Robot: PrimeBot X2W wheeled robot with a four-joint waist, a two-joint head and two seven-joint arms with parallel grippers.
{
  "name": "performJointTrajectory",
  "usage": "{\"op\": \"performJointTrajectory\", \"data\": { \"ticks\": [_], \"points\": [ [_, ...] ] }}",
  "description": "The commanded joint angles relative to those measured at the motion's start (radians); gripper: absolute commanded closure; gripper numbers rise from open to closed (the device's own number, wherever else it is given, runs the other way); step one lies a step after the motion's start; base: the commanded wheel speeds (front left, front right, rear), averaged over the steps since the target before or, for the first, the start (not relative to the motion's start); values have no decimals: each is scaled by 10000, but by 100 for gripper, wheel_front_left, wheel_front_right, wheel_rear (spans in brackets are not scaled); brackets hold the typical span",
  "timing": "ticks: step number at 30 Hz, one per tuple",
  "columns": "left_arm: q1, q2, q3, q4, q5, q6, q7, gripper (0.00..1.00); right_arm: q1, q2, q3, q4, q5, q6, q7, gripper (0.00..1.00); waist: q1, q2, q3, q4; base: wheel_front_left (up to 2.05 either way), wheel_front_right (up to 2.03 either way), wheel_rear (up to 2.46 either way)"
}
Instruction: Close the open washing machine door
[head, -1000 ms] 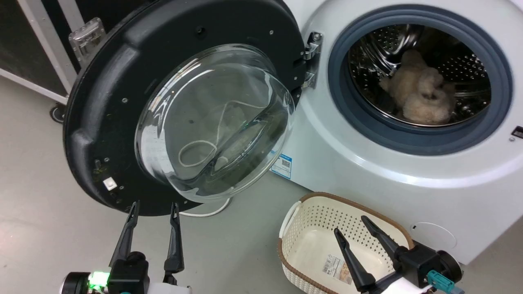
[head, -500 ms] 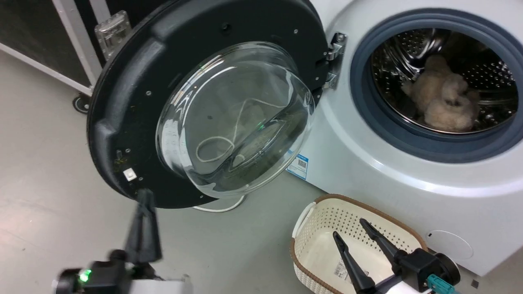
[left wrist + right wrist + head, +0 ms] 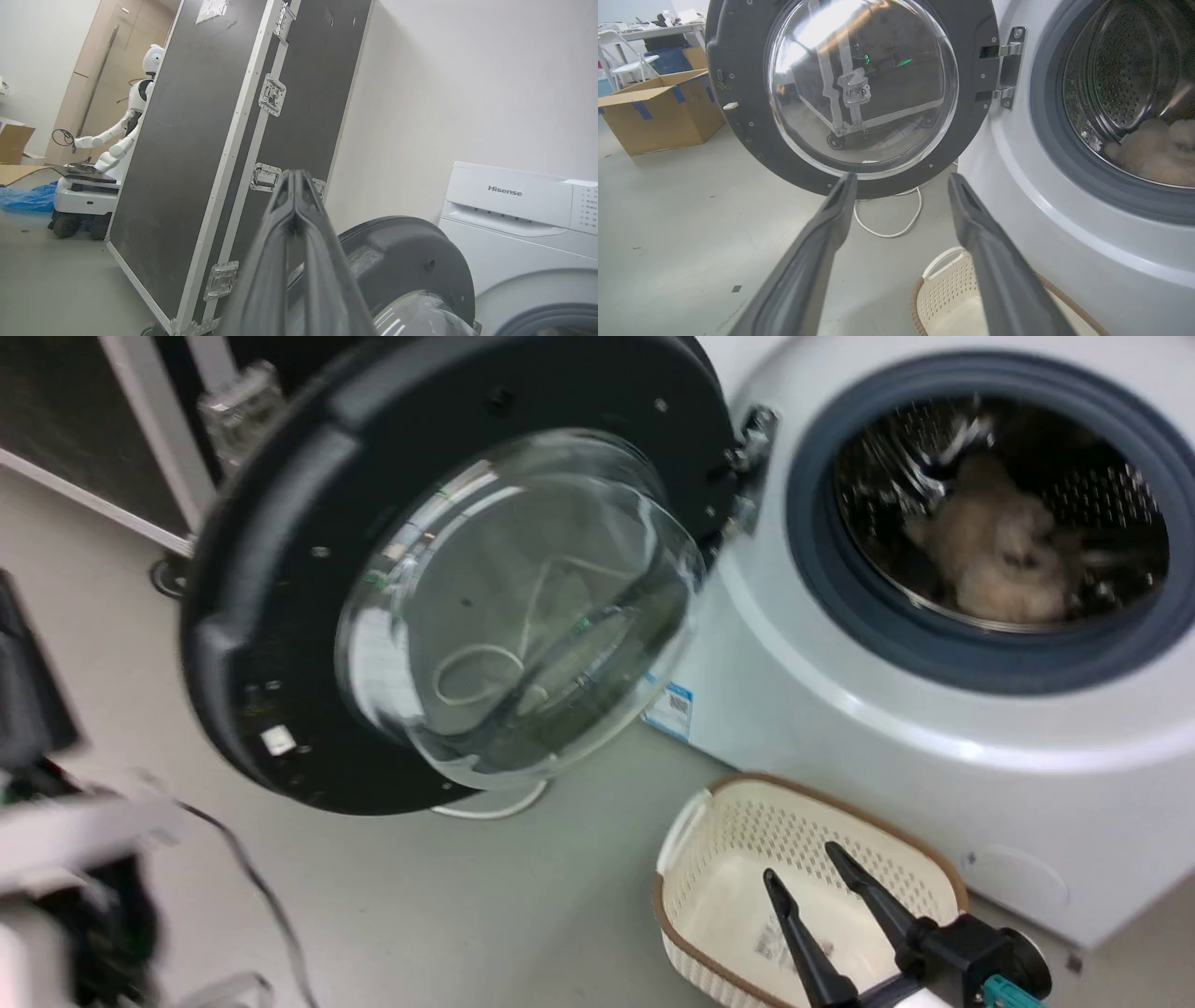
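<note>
Even, bright indoor light; head view motion-blurred; glare on washing machine door (image 3: 859,88) glass; wrist views edge-distorted.

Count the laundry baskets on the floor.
1. The cream basket sits by the washing machine, beneath the right end effector; others could lie out of view.

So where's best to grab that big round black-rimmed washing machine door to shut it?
Probably the wide black rim of the door at its free left edge, opposite the metal hinge, coming from behind; the bulging glass bowl offers no hold.
</note>
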Motion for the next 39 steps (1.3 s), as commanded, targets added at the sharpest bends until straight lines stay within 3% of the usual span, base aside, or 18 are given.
{"op": "performJointTrajectory", "data": {
  "ticks": [1, 5, 10, 11, 15, 18, 25, 33, 39],
  "points": [
    [-433, 208, 184, 283, -272, -101, 186, 100, -2, -38, 32, -52, -16, 8, -41, 0, 2, 1, 347, -344, 0, 0, 0],
    [-1850, 879, 1238, 1559, -1778, -133, 1154, 100, -121, -243, 178, -135, 84, 8, -41, 0, 2, 1, 770, -835, 0, 0, 0],
    [-3099, 1711, 2509, 3569, -3455, 298, 2687, 100, -289, -553, 357, -239, 335, 8, -41, 0, 2, 1, 1219, -1350, 0, 0, 0],
    [-3476, 2122, 2949, 4735, -4149, 592, 3661, 100, -388, -699, 463, -265, 467, 8, -41, 0, 2, 1, 1353, -1589, 0, 0, 0],
    [-3831, 2354, 3470, 5986, -5241, 1109, 5184, 100, -514, -817, 496, -297, 649, 8, -41, 0, 2, 1, 1459, -1806, 0, 0, 0],
    [-3831, 2479, 3585, 6435, -5876, 1242, 6352, 100, -581, -889, 480, -306, 713, 8, -41, 0, 2, 1, 1483, -1887, 0, 0, 0],
    [-3397, 2064, 3696, 5865, -7795, 668, 9008, 100, -519, -830, 388, -191, 752, 8, -42, 0, 2, 1, 1264, -1827, 0, 0, 0],
    [-2038, 1540, 3367, 4362, -8761, 854, 11141, 100, -454, -524, 307, 11, 685, 8, -42, 0, 2, 1, 635, -1693, 0, 0, 0],
    [-1038, 603, 3172, 3123, -9741, 1086, 12339, 100, -372, -339, 59, 180, 601, 8, -42, 0, 2, 1, 202, -1741, 0, 0, 0]
  ]
}}
